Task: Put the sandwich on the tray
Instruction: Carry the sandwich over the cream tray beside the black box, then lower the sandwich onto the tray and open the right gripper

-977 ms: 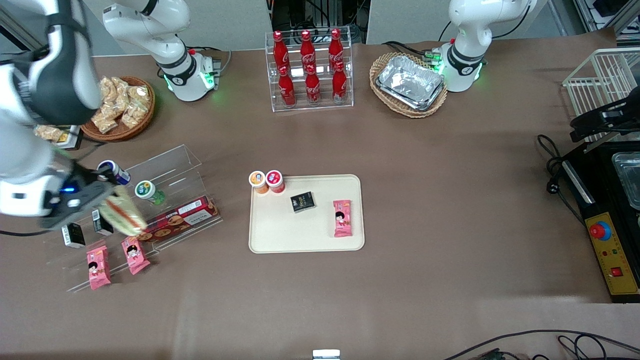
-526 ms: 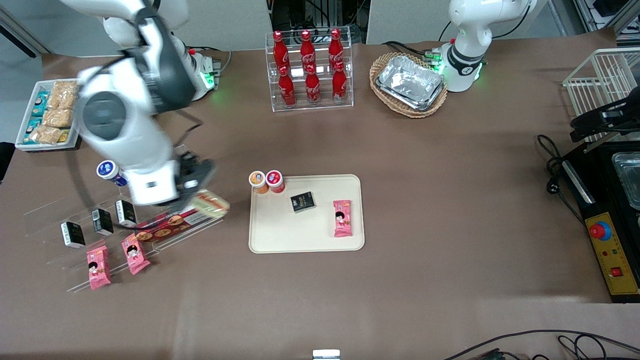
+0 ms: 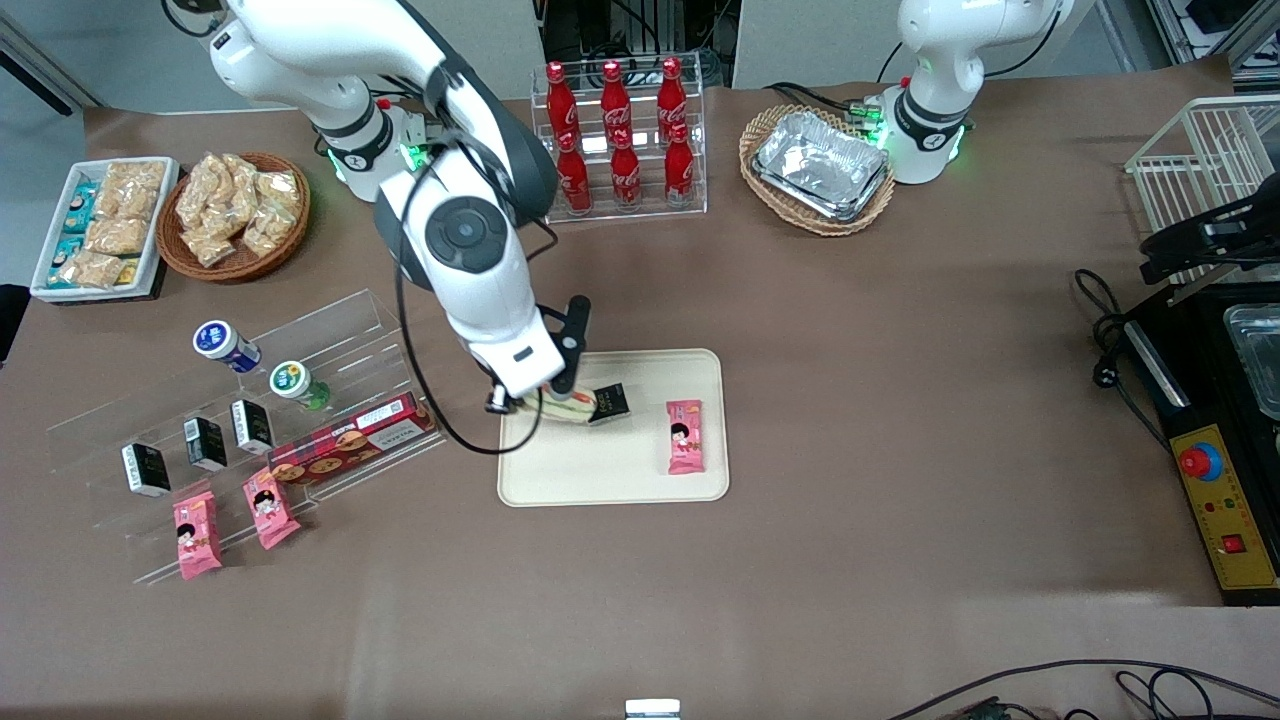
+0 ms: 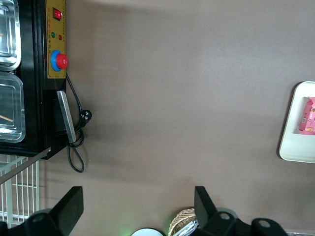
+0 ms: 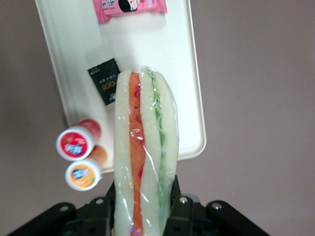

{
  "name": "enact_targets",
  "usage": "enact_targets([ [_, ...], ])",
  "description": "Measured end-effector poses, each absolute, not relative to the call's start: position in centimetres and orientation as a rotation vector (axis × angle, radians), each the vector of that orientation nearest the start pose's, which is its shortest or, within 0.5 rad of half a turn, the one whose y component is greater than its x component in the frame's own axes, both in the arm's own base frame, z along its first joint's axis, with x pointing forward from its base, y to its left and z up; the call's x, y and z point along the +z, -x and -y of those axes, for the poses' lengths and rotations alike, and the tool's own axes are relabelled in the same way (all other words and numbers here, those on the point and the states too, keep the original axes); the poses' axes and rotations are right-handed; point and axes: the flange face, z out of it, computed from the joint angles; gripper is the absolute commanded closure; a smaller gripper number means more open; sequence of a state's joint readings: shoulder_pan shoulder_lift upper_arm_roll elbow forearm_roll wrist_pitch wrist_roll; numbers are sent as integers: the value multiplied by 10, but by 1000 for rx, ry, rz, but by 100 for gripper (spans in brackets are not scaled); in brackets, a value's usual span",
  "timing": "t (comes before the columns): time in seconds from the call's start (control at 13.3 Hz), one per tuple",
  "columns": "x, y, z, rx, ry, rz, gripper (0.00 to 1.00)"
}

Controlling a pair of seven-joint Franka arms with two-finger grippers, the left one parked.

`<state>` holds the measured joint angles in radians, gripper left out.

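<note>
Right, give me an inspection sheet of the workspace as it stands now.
Surface: brown table, one level.
Job's things: sandwich held above the tray, not yet set down.
Clutter: on the tray, a pink packet and a black packet; two small cups at its rim; cola rack; foil trays in a basket; snack basket; acrylic shelf with snacks.
End effector: end effector shut on the sandwich, over the tray's end toward the working arm.
Cables: black cable by the black machine.
Surroundings: wire rack toward the parked arm's end.
</note>
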<state>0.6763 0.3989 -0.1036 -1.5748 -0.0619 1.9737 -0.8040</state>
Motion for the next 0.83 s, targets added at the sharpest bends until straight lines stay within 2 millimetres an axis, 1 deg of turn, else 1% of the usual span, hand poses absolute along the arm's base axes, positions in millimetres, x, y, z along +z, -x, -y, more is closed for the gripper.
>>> enact_targets([
  [0.23, 372, -579, -374, -39, 2358, 2242, 59],
  [0.45, 336, -592, -381, -65, 2322, 2340, 59],
  [0.83, 287, -604, -393, -57, 2305, 2377, 58],
])
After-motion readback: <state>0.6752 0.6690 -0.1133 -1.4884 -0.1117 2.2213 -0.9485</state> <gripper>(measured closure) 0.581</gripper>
